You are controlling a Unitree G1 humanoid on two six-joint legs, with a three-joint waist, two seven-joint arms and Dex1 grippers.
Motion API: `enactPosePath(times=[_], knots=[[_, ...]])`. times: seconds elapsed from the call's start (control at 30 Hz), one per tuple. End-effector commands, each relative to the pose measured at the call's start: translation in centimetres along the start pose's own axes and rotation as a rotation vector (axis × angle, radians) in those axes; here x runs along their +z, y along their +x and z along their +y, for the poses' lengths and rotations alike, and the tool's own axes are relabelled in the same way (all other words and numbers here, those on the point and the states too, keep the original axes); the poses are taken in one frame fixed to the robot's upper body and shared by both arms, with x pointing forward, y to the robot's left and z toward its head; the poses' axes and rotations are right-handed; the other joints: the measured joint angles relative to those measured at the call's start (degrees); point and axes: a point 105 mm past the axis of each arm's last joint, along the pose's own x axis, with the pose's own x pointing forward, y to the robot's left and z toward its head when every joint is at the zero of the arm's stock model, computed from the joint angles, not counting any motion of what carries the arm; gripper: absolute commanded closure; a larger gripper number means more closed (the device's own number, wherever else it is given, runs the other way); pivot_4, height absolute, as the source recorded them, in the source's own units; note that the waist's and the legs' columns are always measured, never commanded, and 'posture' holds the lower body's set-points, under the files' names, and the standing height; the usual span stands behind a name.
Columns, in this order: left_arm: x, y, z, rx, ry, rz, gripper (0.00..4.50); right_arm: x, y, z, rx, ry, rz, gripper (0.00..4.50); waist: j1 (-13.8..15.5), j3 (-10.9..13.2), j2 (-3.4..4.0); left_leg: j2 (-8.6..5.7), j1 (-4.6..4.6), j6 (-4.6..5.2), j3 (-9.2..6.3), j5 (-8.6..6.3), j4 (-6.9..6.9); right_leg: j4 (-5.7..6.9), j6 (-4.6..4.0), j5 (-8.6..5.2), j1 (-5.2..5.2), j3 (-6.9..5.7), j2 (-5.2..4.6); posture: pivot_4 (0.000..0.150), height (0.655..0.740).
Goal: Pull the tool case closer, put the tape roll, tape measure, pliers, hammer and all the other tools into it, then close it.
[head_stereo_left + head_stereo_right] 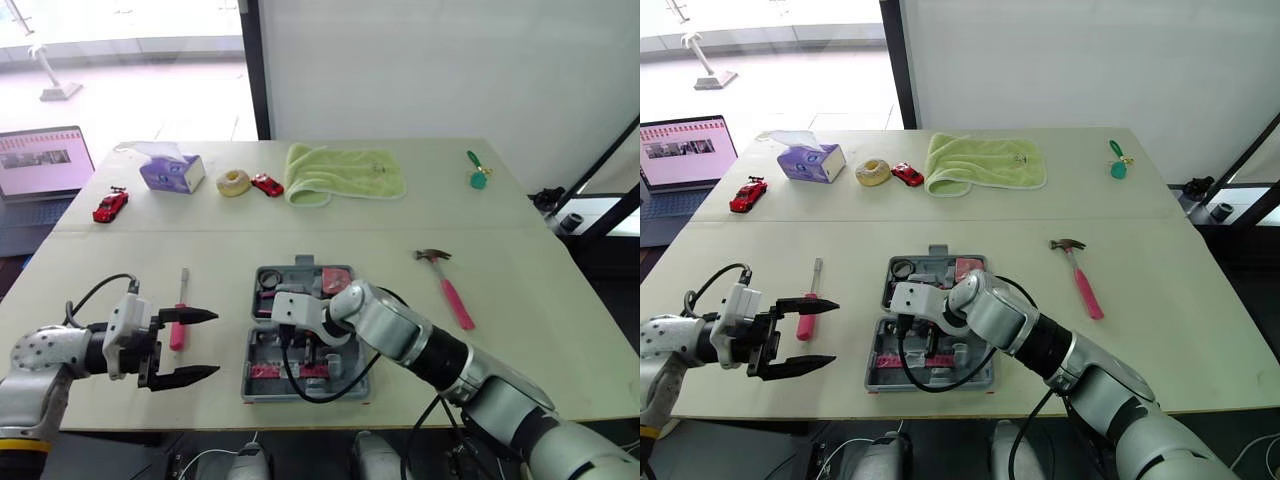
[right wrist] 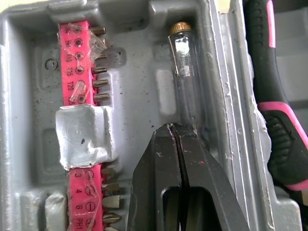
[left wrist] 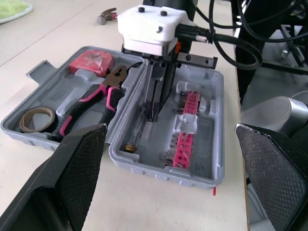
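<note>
At the left, the left gripper (image 1: 213,344) is hanging wide open and empty, with the pink-handled screwdriver (image 1: 178,333) lying just beyond its fingers, its long axis pointing away from the robot; this arm is sitting much nearer to it. In the middle, the tool case (image 3: 166,177) is lying open, already holding the tape roll (image 3: 36,118), tape measure (image 3: 91,62) and pliers (image 3: 91,103). The right gripper (image 2: 176,132) is reaching into the case's near half with its fingers pressed together, their tip touching the end of a clear tester pen (image 2: 185,72); it is probably pressing it down, not pinching it. To the right, well apart, the hammer (image 1: 450,285) is lying on the table, head farthest.
</note>
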Motion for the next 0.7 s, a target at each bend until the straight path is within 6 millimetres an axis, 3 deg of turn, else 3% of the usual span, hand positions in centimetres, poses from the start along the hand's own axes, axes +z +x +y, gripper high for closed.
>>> enactPosePath(times=[0.03,0.23,0.37,0.53,0.7], knots=[[0.7,-0.4,0.1,0.006,0.029,-0.005,0.00,3.2,-2.4,-0.1,-0.009,-0.047,-0.124,4.49,0.0,0.0,0.01,0.00,0.00,0.00,0.00,0.00,0.00,0.00,0.00,0.00,-0.01,0.00,0.00,0.150,0.7400],[0.2,-0.7,0.2,0.013,0.027,-0.003,0.00,6.1,-7.2,-0.1,-0.034,-0.052,-0.284,4.49,-0.1,0.0,0.02,0.01,-0.02,0.00,-0.02,0.00,-0.03,0.01,0.00,0.00,-0.06,0.00,0.02,0.150,0.7400],[-0.4,-1.4,0.4,0.039,0.020,-0.008,0.00,5.2,-10.1,-0.8,-0.100,-0.017,-0.329,4.49,0.3,0.0,0.01,0.00,-0.04,0.00,-0.01,0.00,-0.02,0.00,0.00,0.00,-0.05,0.00,-0.01,0.150,0.7400],[-0.6,-2.3,1.0,0.096,0.017,-0.011,0.00,2.0,-12.4,-1.6,-0.218,0.054,-0.350,4.49,0.2,0.0,-0.01,-0.01,-0.05,0.00,-0.01,0.00,-0.01,-0.04,0.00,0.00,-0.04,-0.02,-0.03,0.150,0.7400],[-1.4,-5.6,2.3,0.272,0.011,0.054,0.00,-6.9,-17.9,-2.9,-0.515,0.260,-0.323,4.49,0.6,0.0,-0.04,-0.01,-0.08,0.00,-0.01,0.00,-0.04,-0.12,0.01,-0.01,-0.02,-0.02,-0.03,0.150,0.7400]])
